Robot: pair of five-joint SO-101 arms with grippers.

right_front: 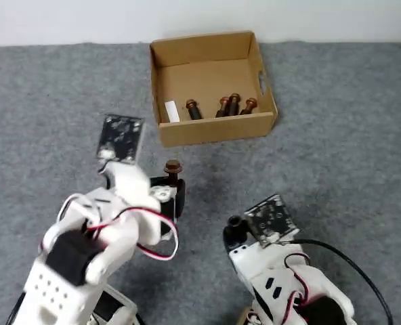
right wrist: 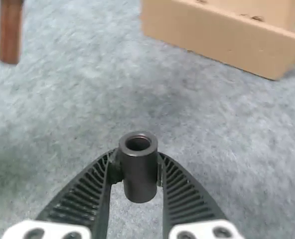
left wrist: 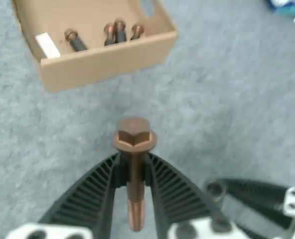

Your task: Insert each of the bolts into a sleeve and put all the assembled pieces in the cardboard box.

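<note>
Gripping a copper-coloured bolt (left wrist: 134, 144) by its shank, head above the jaws and threaded tip hanging below, the left gripper (left wrist: 133, 159) sits near the right gripper (right wrist: 137, 162), which is clamped on a dark sleeve (right wrist: 138, 174) with its bore facing up. The step in hand looks like mating this pair, which calls for lining the bolt's tip over the bore and lowering it in. Beyond both grippers lies bare grey carpet (right_front: 336, 135) with room to align, then the near wall of the cardboard box (right_front: 214, 128) holding four assembled pieces (right_front: 233, 105), a wall to clear at the drop.
</note>
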